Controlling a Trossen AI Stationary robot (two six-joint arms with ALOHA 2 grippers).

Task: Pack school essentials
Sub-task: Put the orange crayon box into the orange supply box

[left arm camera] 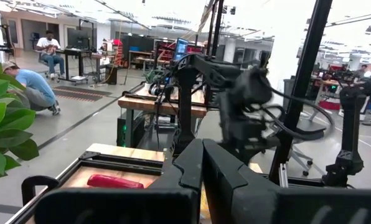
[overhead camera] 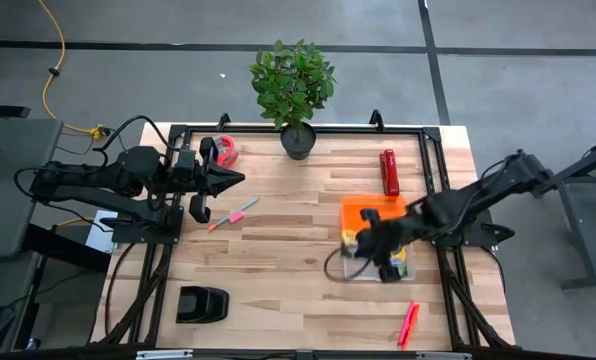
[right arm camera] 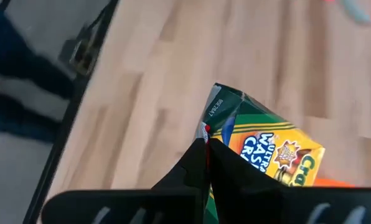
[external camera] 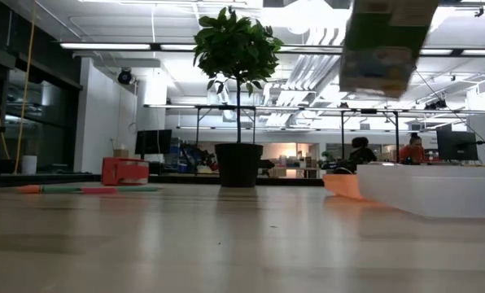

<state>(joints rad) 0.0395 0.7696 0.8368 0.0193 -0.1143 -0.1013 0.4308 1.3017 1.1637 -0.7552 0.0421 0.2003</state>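
My right gripper [overhead camera: 368, 248] hangs over the clear bin [overhead camera: 350, 262] at the table's right, shut on a yellow-and-green crayon box [right arm camera: 263, 146]. In the low view that box [external camera: 382, 37] shows high above the table. A blue pen with an orange end [overhead camera: 234, 213] lies flat at centre left. Pink markers [overhead camera: 409, 323] lie near the front right edge. My left gripper [overhead camera: 236, 178] waits shut and level over the table's left part, touching nothing. My right gripper pinches the crayon box between its two fingers at the green edge [right arm camera: 218, 132] near one end. The fingers slant down from above. The box sticks out past the fingertips, tilted and lifted clear of the table.
An orange lid [overhead camera: 371, 211] lies against the bin's far side. A red cylinder [overhead camera: 389, 172] lies behind it. A potted plant [overhead camera: 297, 95] stands at the far middle and a red tape roll [overhead camera: 225, 152] at the far left. A black object [overhead camera: 202, 303] sits front left.
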